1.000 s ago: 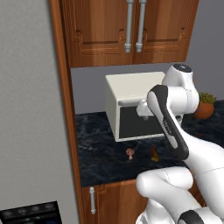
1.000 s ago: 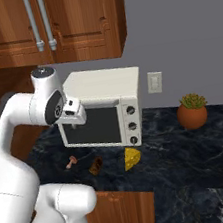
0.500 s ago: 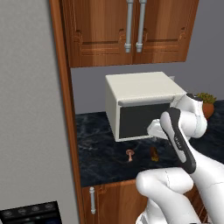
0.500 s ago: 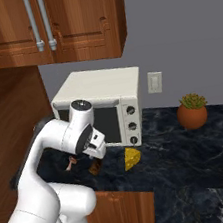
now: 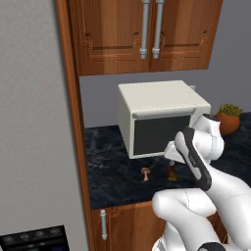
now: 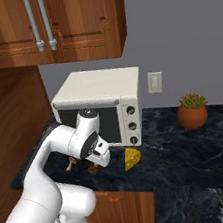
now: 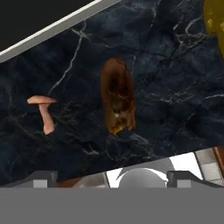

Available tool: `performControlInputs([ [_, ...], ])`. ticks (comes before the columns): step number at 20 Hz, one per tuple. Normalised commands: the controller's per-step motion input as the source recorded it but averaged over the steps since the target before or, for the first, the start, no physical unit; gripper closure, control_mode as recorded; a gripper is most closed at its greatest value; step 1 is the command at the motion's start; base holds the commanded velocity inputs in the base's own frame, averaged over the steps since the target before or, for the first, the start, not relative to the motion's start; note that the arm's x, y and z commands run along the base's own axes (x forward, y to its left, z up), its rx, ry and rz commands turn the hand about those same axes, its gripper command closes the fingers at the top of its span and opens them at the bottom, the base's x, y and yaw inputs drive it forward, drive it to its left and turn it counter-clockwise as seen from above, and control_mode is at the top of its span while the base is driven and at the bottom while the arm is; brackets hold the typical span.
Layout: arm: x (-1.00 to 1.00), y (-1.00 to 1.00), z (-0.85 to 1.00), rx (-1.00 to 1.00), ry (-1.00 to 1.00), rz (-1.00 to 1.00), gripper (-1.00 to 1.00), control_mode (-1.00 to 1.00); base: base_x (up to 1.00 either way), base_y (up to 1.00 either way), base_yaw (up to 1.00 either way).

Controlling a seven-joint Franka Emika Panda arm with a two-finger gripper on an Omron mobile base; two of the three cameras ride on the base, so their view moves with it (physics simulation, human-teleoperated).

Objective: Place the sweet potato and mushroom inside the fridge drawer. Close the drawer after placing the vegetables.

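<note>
The oven (image 6: 100,107) walls off the back of the desk (image 6: 180,149), leaving an open strip of dark stone in front of its door. On that strip lie the potato (image 7: 117,96) and, well apart to one side, the mushroom (image 7: 43,111), with bare stone between them. The cheese (image 6: 132,158) sits well apart from the potato on the other side, leaving that flank open. Right of the oven the desk is open as far as the plant pot (image 6: 192,115). Left of the oven a tall wooden panel (image 5: 73,122) closes the way.
</note>
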Motion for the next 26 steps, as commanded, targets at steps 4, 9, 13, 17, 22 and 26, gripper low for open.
performControlInputs([
  [4,0.24,0.0,-0.2,-0.05,0.0,0.0,-1.0,-1.0,0.0,0.0,0.0],
  [9,0.37,-0.01,-0.28,-0.02,0.0,0.0,-1.0,-1.0,0.0,0.0,0.0],
  [13,0.22,0.0,-0.34,0.0,0.02,0.0,-1.0,-1.0,0.0,0.0,0.0],
  [17,0.19,-0.01,-0.32,0.0,0.03,0.0,-1.0,-1.0,0.0,0.0,0.0],
  [22,0.08,-0.01,-0.31,0.0,0.04,0.0,-1.0,-1.0,0.0,0.0,0.0],
  [26,0.03,0.01,-0.32,0.0,0.07,0.0,-1.0,-1.0,0.0,0.0,0.0],
])
